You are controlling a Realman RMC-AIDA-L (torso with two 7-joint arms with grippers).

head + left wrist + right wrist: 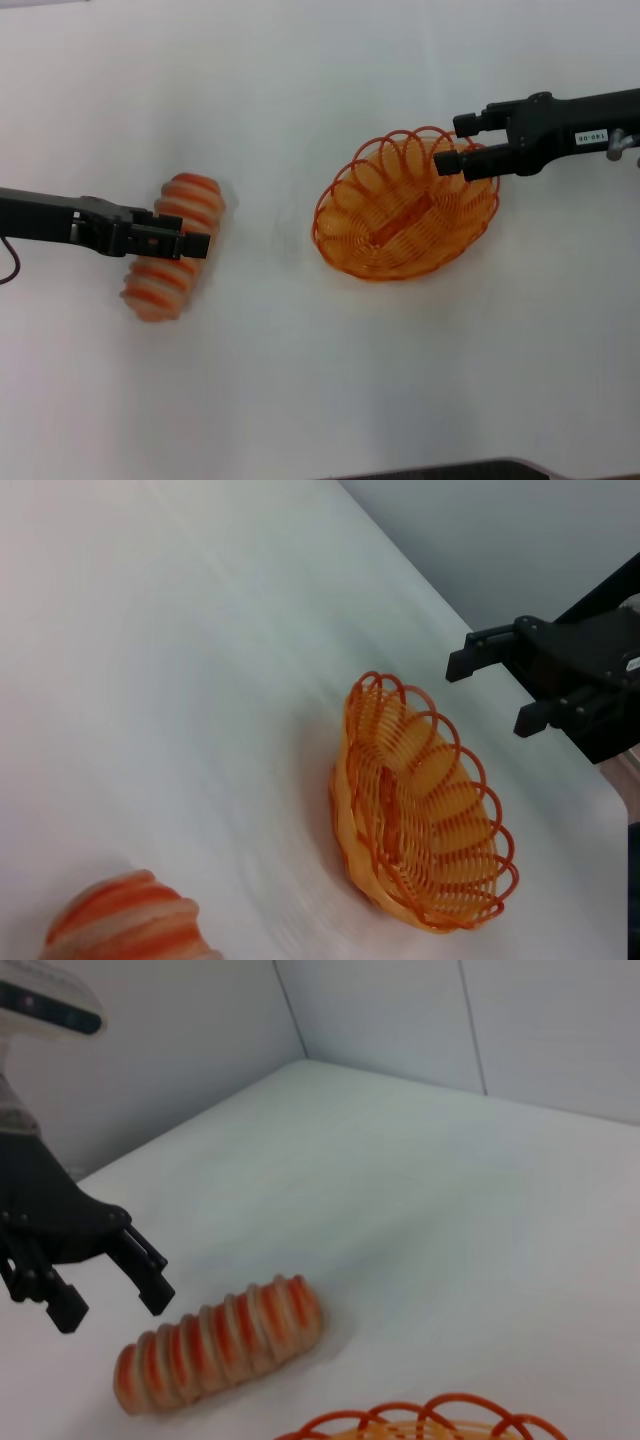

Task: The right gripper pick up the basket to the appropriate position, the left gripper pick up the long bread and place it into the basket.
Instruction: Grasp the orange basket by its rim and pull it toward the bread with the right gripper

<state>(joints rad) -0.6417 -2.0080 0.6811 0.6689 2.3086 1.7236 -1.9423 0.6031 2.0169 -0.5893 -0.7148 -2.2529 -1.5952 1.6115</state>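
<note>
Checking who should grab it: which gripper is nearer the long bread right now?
Left. The left gripper hovers directly over the long bread's middle, jaws open. The right gripper is far across the table at the basket's rim.

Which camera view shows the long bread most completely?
The right wrist view: the whole long bread lies on the white table, uncovered. In the head view the left hand crosses its middle. The left wrist view shows only one end of it.
</note>
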